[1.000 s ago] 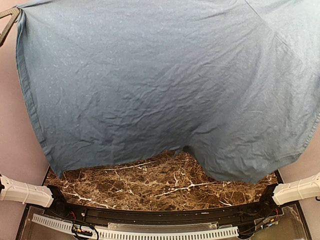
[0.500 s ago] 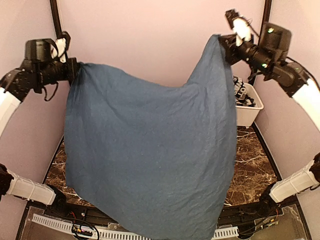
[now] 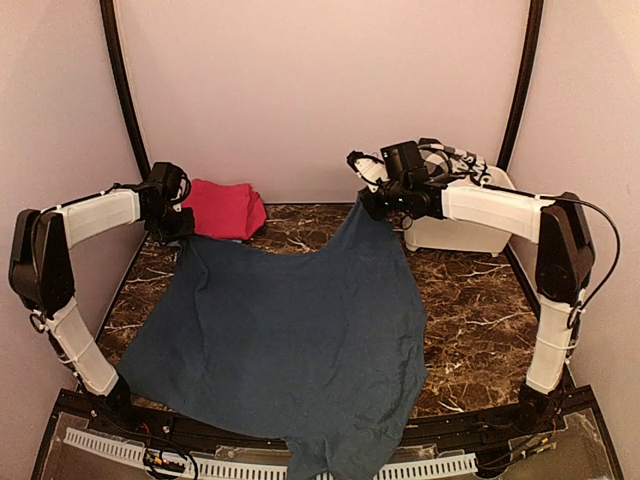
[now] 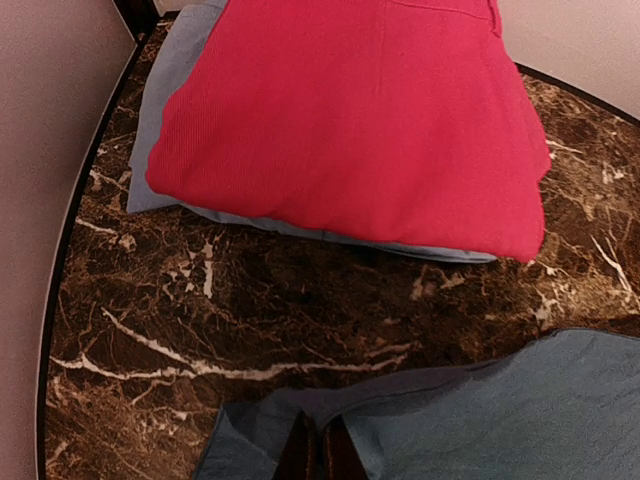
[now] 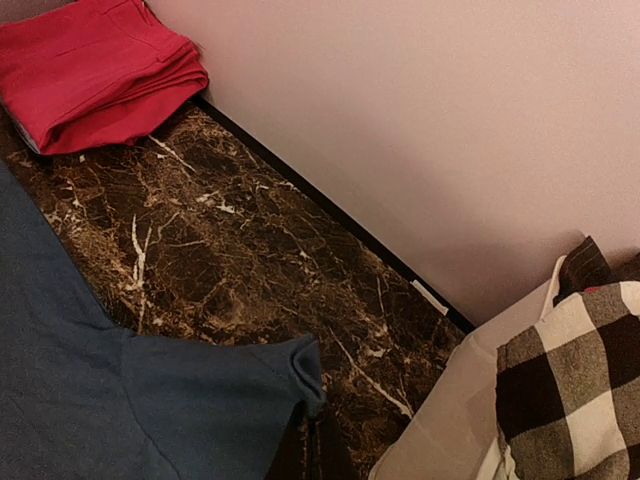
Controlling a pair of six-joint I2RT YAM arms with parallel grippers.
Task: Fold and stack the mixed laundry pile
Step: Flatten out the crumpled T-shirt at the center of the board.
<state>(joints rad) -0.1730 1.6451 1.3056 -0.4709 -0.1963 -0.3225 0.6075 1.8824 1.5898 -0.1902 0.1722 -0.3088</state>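
The navy T-shirt lay spread across the tabletop (image 3: 470, 310) with its two far corners pinched. The left fingers (image 3: 180, 232) were clenched on the far-left corner, just in front of the folded red cloth (image 3: 225, 208), which sat on a light-blue piece (image 4: 165, 90). The right fingers (image 3: 368, 205) were clenched on the far-right corner, beside the white tub (image 3: 455, 235) that held the checked garment (image 5: 575, 370). The T-shirt's near edge drooped over the front of the tabletop.

The step in hand looked like laying the T-shirt flat for a first fold. To do it well, both corners would need to go down level and taut between the arms. They should be drawn a little farther back so the overhang came onto the tabletop, without dragging cloth over the red stack or catching the tub's rim. Letting go while the span was slack would likely leave wrinkles.
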